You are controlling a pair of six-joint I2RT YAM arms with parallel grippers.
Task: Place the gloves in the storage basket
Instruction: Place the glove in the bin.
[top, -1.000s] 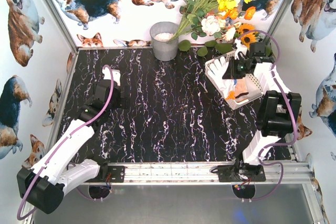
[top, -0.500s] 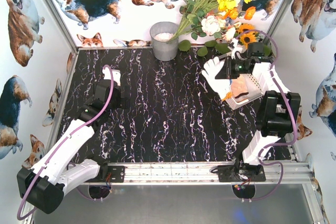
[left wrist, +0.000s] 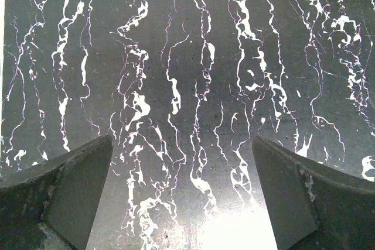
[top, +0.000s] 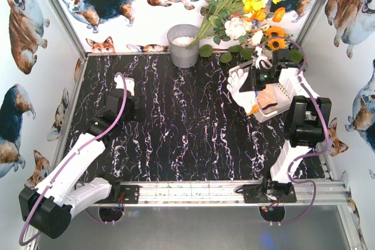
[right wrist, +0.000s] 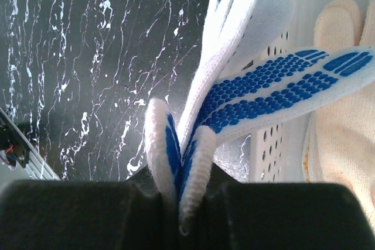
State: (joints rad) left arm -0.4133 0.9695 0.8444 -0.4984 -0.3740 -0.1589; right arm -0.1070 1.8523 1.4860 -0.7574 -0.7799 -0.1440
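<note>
A white knit glove with blue dots (right wrist: 258, 80) is pinched by its folded edge in my right gripper (right wrist: 184, 188), which is shut on it. From above, that glove (top: 236, 80) hangs at the left rim of the storage basket (top: 285, 93), a white slotted one at the right rear of the table. A cream glove (top: 268, 96) lies inside the basket, and an orange cuff (top: 256, 109) shows at its near corner. The basket wall (right wrist: 281, 139) and cream glove (right wrist: 345, 121) fill the right of the right wrist view. My left gripper (left wrist: 181, 144) is open over bare marble, far left (top: 124, 93).
A grey metal bucket (top: 183, 45) stands at the back centre. A bunch of artificial flowers (top: 246, 4) leans over the back right corner above the basket. Walls printed with dogs close in the black marble table (top: 176, 121) on three sides.
My right gripper has carried the dotted glove a little to the left, from above the basket to its left rim. The left arm has not moved.
</note>
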